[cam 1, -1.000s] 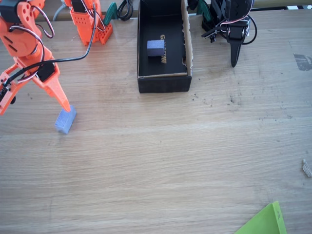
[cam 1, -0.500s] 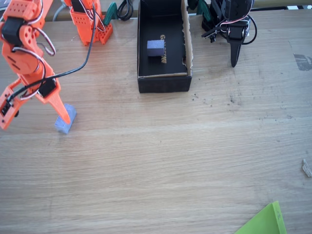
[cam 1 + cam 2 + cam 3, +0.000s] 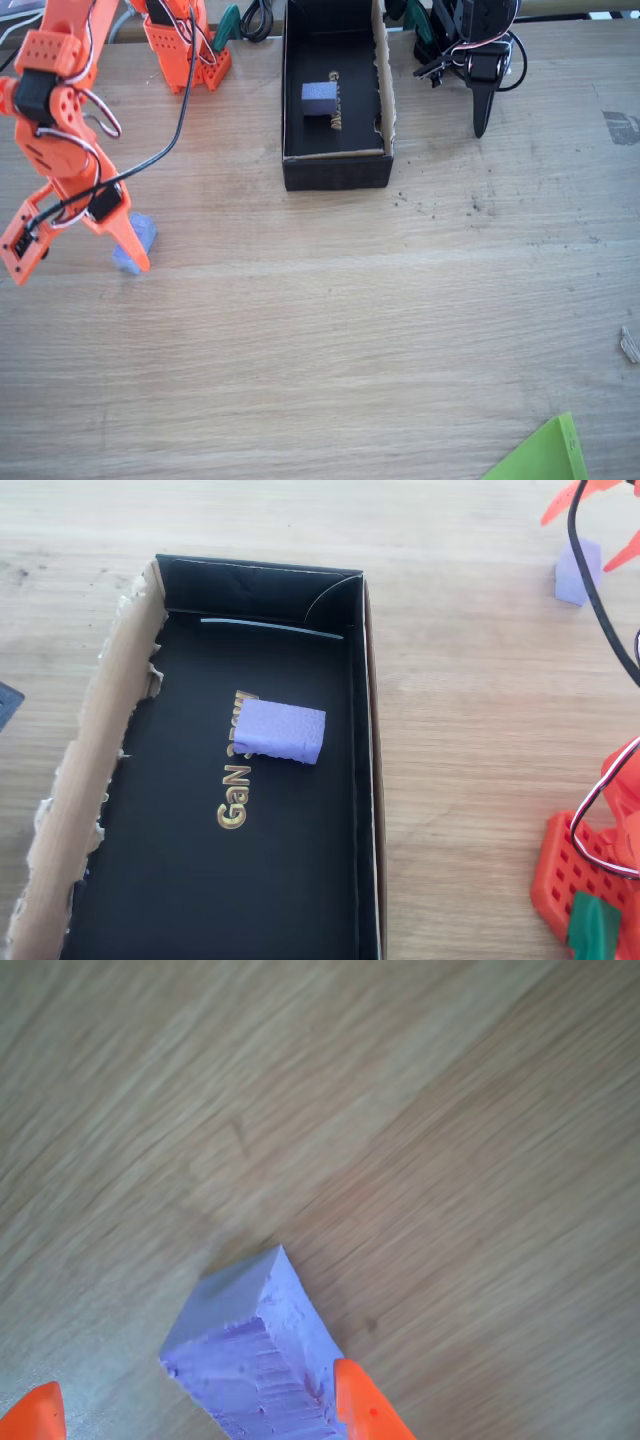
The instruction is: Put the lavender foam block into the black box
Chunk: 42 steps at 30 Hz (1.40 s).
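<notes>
The lavender foam block (image 3: pixel 143 234) lies on the wooden table at the left, well apart from the black box (image 3: pixel 336 172). My orange gripper (image 3: pixel 80 264) is open and down over the block. One fingertip (image 3: pixel 136 258) covers its near part. In the wrist view the block (image 3: pixel 250 1355) sits between the two orange tips, touching the right fingertip (image 3: pixel 362 1410), with a gap to the left one. From overhead the block (image 3: pixel 577 572) shows beside the gripper (image 3: pixel 594 528). A second, squarer lavender block (image 3: pixel 282 730) rests on the box floor (image 3: pixel 270 870) by the gold lettering.
The arm's orange base (image 3: pixel 187 50) stands at the back left, its black cable looping over the table. The box has a torn brown cardboard wall (image 3: pixel 383 80) on its right side. A green sheet corner (image 3: pixel 545 455) pokes in at the front right.
The arm has shifted slightly toward the front of the table; the gripper is still down at the block and one finger partly covers it. The block has stayed in place.
</notes>
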Tool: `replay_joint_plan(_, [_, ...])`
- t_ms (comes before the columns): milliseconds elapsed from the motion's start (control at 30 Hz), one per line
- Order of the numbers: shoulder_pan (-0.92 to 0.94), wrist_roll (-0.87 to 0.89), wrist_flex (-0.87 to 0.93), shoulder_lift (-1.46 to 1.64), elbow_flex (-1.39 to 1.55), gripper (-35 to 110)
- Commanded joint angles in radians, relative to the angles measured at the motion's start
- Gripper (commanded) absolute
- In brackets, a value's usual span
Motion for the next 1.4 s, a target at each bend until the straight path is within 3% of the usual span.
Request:
replay_joint_plan(0, [0.008,-0.014,-0.003,0.005,-0.057,34])
replay_joint_plan(333, [0.008,-0.029,-0.029,-0.038,-0.061,33])
replay_joint_plan(400, [0.011,-0.018,-0.025,-0.041,-0.063,27])
replay_joint_plan(633, [0.035,0.222,0.13,-0.02,-0.044,33])
replay_joint_plan(800, [0.011,0.316,0.138,-0.009,-0.044,34])
replay_joint_plan(933, [0.005,0.371,0.153,-0.014,-0.044,14])
replay_joint_plan(967, [0.006,0.379,0.152,-0.018,-0.044,1])
replay_joint_plan(1367, [0.002,0.394,0.163,-0.029,-0.052,0])
